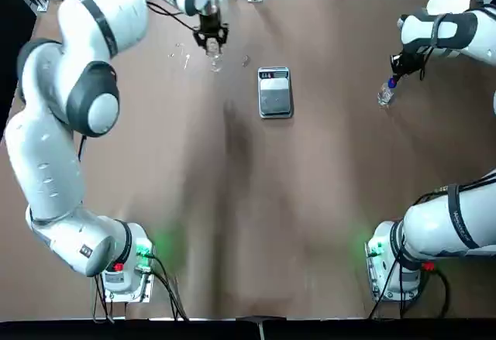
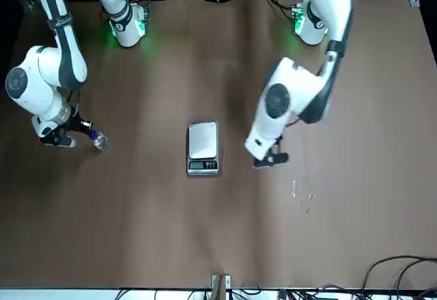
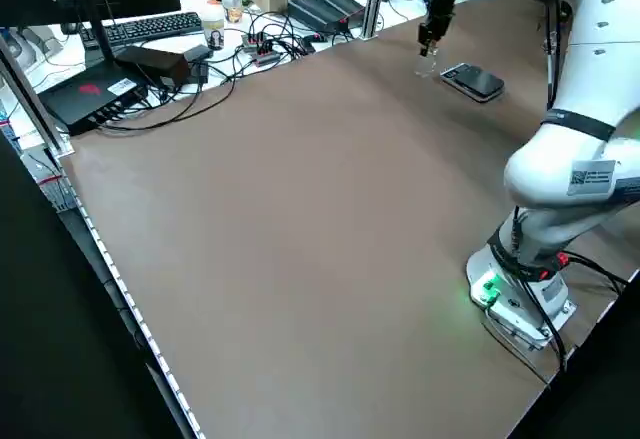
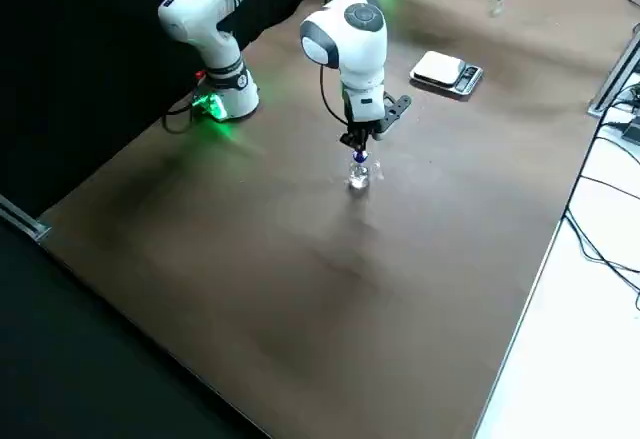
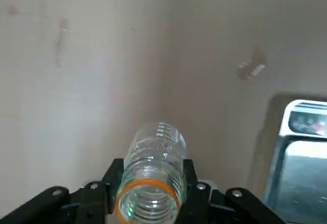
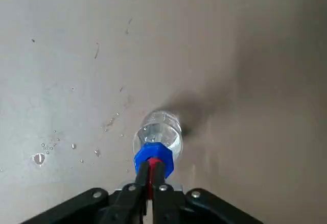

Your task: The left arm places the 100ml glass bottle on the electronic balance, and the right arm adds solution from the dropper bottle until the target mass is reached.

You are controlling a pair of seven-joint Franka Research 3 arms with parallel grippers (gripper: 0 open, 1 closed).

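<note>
Glass bottle (image 5: 153,173): clear, cylindrical, orange ring at its mouth, white printed marks; held between the parted black fingers of the left gripper (image 5: 152,188), near the balance. Electronic balance (image 1: 275,93): flat rounded rectangle, smooth pale plate, dark display; set on the brown, glossy, droplet-spotted table (image 1: 325,200). Dropper bottle (image 6: 157,137): clear, faceted blue collar; its red top is pinched by the nearly closed right gripper (image 6: 152,175), well apart from the balance.

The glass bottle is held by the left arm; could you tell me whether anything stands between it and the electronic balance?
Nothing visible does: only bare tabletop separates the glass bottle from the electronic balance.
</note>
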